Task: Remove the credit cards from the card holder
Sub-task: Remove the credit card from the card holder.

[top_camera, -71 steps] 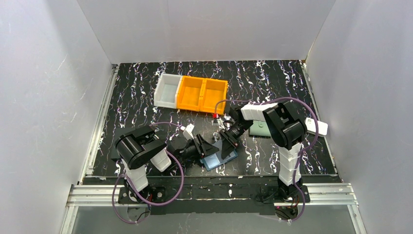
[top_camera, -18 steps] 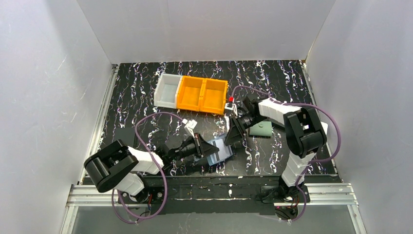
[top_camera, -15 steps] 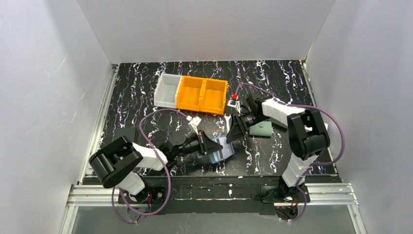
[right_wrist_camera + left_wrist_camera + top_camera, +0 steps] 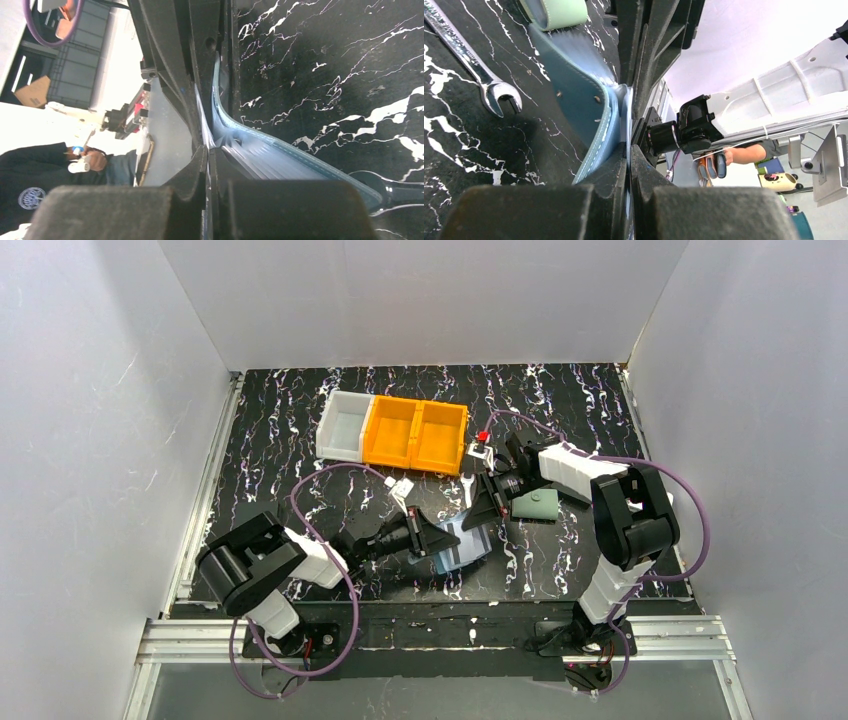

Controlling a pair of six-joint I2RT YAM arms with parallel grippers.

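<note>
Where left fingers close, the card holder sits pinched.

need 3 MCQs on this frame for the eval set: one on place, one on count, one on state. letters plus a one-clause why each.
1. Where is the row of bins relative to the card holder?
A. farther back on the table
B. at the near edge by the arm bases
C. stacked on top of it

2. How many orange bins are there?
A. one
B. two
C. three

3. The left fingers are:
A. wide open
B. shut on nothing
C. shut on the card holder's edge

Key:
1 A, the top view shows the bins toward the back wall, beyond the holder.
2 B, two orange ones stand next to one white bin.
3 C, the left wrist view shows the blue edge pinched between them.
</note>
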